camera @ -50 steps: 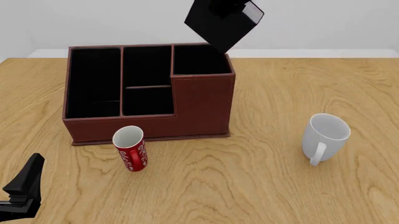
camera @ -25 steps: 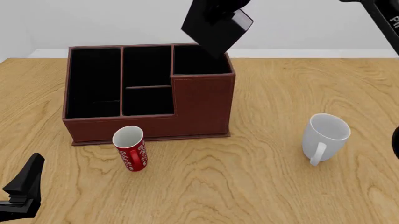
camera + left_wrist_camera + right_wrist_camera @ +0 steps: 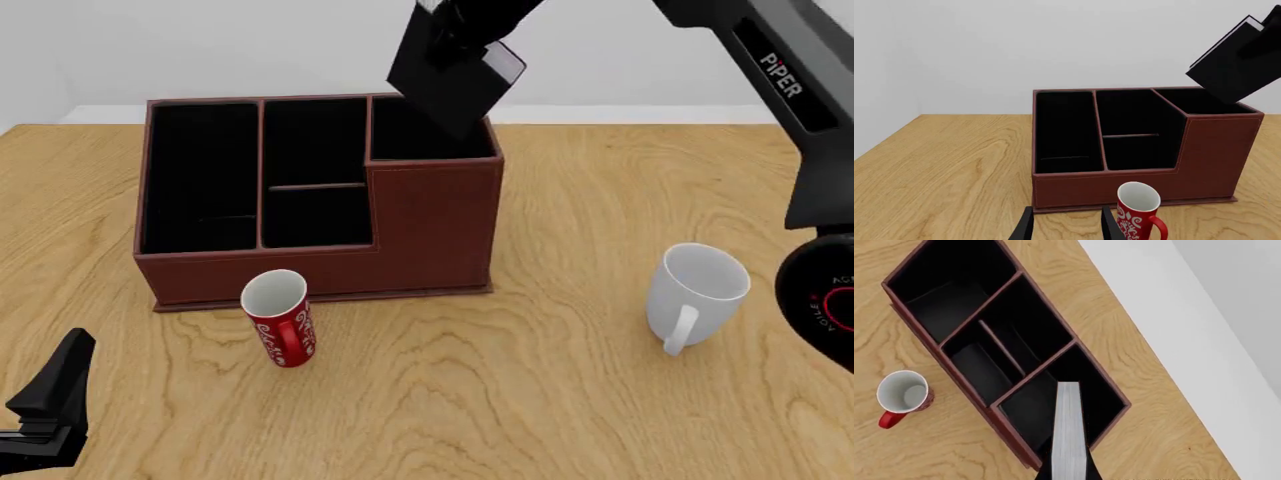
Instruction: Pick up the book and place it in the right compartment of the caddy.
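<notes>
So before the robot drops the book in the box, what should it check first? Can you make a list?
1. Right gripper has the book held: ok, it hangs in the air.
2. Book over the right compartment: ok in the right wrist view.
3. Book straight: not ok, it is tilted.
4. Compartment free of things: ok, only black lining shows.
5. Red mug and white mug out of the way: ok, both stand apart from the caddy.
6. Left gripper out of the way: ok, low, near the red mug.

Wood-grain worktop [image 3: 561, 400]. Standing on it: caddy [image 3: 427, 235], red mug [image 3: 279, 318] just before it. White mug [image 3: 697, 296] stands well apart.
</notes>
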`<act>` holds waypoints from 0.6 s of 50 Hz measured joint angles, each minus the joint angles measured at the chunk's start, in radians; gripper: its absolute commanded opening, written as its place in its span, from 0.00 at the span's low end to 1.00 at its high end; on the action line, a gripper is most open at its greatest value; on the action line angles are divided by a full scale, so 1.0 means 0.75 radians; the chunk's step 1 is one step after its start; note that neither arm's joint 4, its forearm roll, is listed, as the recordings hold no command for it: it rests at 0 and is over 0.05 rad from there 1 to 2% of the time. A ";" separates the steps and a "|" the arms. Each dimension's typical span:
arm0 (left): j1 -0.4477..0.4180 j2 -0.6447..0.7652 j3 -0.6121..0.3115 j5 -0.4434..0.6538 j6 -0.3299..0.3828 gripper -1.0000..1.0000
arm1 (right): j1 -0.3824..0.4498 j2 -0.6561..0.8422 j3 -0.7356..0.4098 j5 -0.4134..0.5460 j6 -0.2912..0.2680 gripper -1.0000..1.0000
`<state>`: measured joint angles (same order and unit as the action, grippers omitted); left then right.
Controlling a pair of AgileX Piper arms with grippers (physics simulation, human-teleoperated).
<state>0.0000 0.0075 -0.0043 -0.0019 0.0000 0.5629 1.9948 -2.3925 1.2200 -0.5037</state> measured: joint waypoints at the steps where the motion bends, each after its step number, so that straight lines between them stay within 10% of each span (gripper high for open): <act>1: 0.000 0.000 0.000 0.000 0.000 1.00 | -0.002 0.005 -0.002 0.000 0.001 0.00; 30: 0.000 0.000 0.000 0.000 0.000 1.00 | -0.033 0.139 -0.038 0.000 0.009 0.00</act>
<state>0.0000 0.0075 -0.0043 -0.0019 0.0000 0.5384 2.0987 -2.4213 1.2200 -0.4968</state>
